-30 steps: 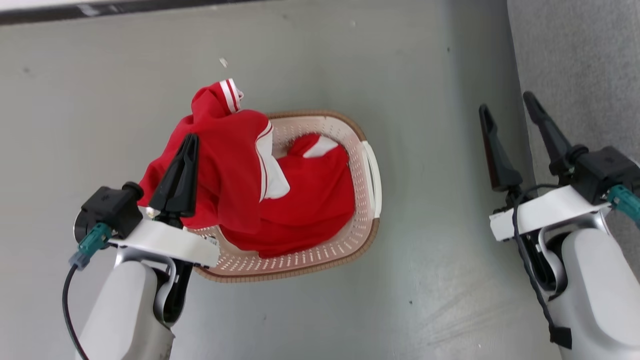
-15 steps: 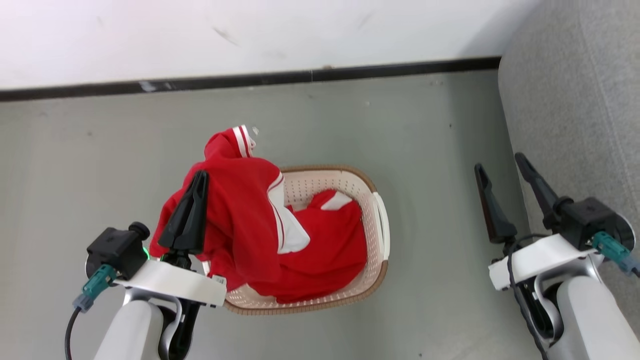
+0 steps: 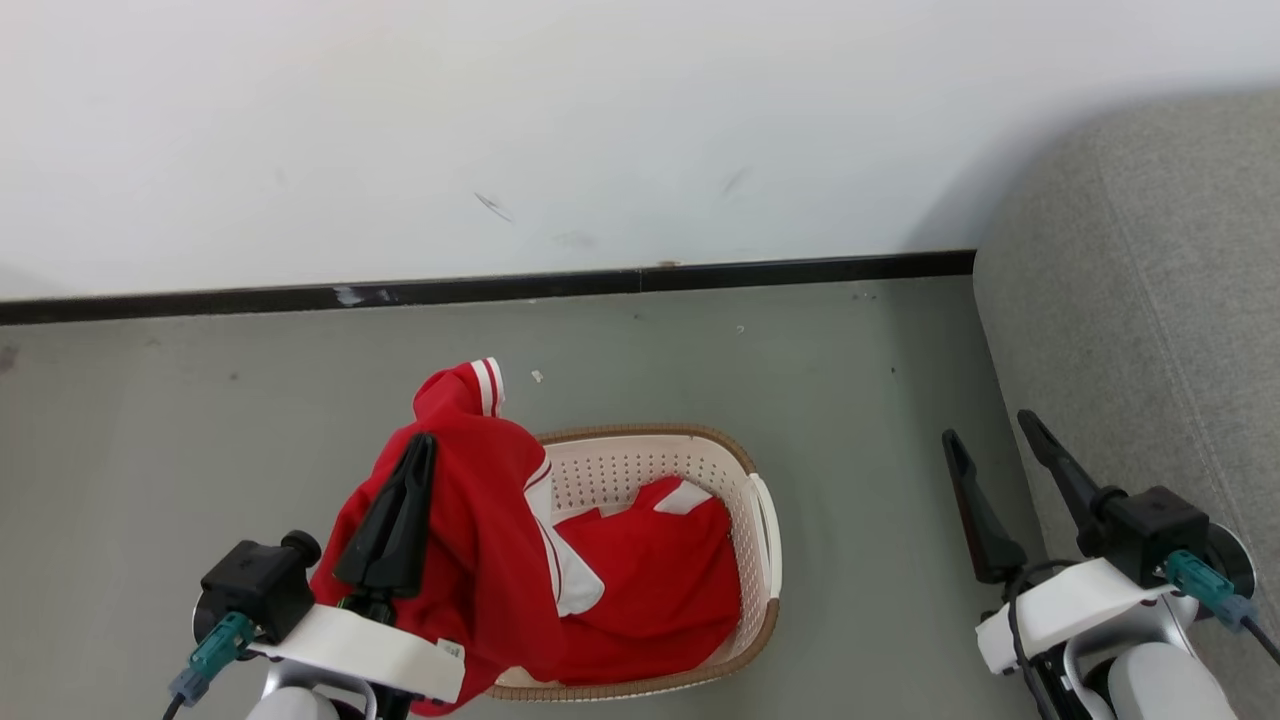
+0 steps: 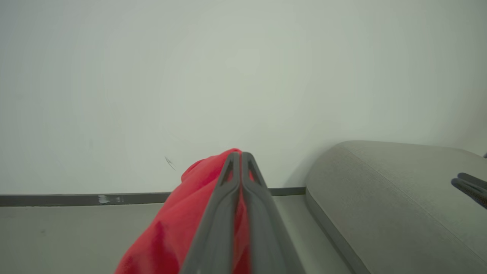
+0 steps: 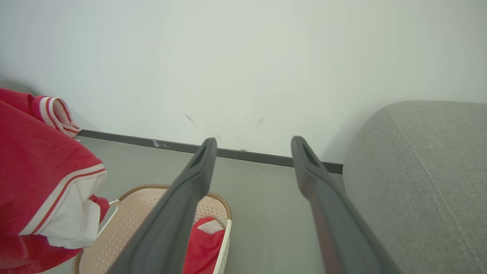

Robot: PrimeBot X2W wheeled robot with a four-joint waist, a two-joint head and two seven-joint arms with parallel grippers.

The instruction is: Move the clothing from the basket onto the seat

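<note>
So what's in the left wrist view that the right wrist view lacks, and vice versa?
Left wrist: the left hand shut on the lifted garment. Right wrist: the basket with a second garment inside, and the lifted garment's white stripes. Shared: that lifted garment, the right hand, wall, skirting, floor, the seat.

A home-like living room: a grey fabric sofa [image 3: 1130,330] beside the right pincer [image 3: 987,425], a laundry basket [image 3: 640,470] of red clothing [image 3: 650,590] to that pincer's left on bare grey floor [image 3: 200,400], white wall [image 3: 600,120], black skirting [image 3: 800,270].
</note>
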